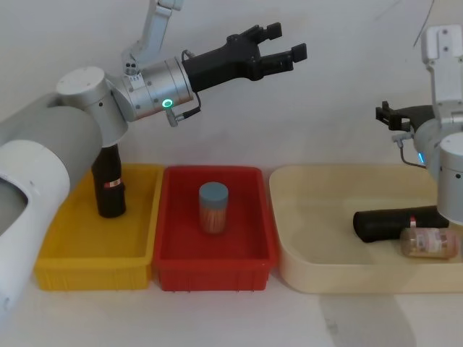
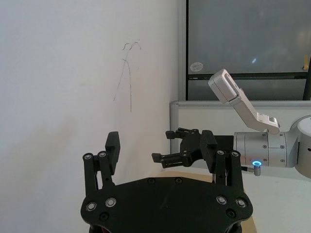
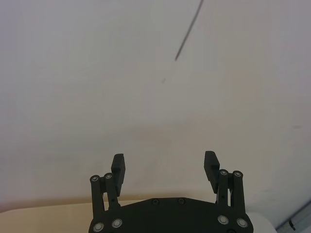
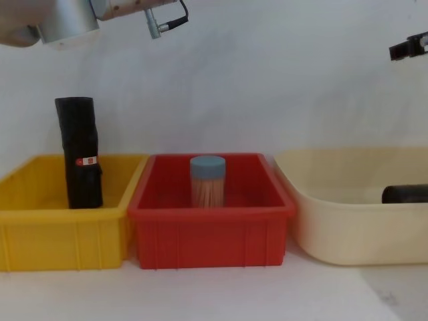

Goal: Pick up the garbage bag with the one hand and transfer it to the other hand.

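The garbage bag (image 1: 110, 184) is a black roll with a white-and-red label band. It stands upright at the back of the yellow bin (image 1: 94, 262), and the chest view shows it too (image 4: 80, 154). My left gripper (image 1: 286, 40), on the green-ringed arm, hangs open high above the red bin (image 1: 213, 272), well away from the bag and pointing right. Nothing is between its fingers (image 2: 112, 145). My right gripper (image 1: 385, 116), on the blue-ringed arm, is raised at the far right, pointing left toward the left gripper. Its fingers (image 3: 118, 165) are apart and hold nothing.
A blue-lidded jar of sticks (image 1: 213, 207) stands in the red bin. The cream tub (image 1: 318, 269) on the right holds a second black roll (image 1: 391, 224) lying down and a small jar on its side (image 1: 429, 243). A white wall is close behind.
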`<state>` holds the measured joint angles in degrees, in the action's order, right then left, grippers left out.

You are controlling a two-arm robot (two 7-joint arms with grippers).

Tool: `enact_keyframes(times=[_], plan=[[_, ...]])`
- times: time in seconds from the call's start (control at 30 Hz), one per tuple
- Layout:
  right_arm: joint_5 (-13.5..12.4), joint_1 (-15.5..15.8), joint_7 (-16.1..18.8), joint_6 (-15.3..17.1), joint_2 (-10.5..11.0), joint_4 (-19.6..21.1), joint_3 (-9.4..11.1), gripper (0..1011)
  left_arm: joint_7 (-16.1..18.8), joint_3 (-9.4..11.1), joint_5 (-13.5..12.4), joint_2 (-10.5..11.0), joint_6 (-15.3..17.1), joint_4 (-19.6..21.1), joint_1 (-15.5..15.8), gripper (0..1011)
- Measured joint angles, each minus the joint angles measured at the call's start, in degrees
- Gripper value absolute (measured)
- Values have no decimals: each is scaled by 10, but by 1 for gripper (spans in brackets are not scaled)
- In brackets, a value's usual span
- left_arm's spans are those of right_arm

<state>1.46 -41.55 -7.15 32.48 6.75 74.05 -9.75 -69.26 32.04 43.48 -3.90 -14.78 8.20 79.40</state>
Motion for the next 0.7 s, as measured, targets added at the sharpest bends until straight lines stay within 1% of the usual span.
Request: enact_keyframes(times=[0.3, 0.7], plan=[[-1, 1, -4, 3, 1, -1, 7, 1002, 0, 0, 0, 0, 0, 0, 0, 1001], [-1, 2, -7, 5, 2, -2, 11, 1001, 0, 0, 0, 0, 0, 0, 0, 1001]])
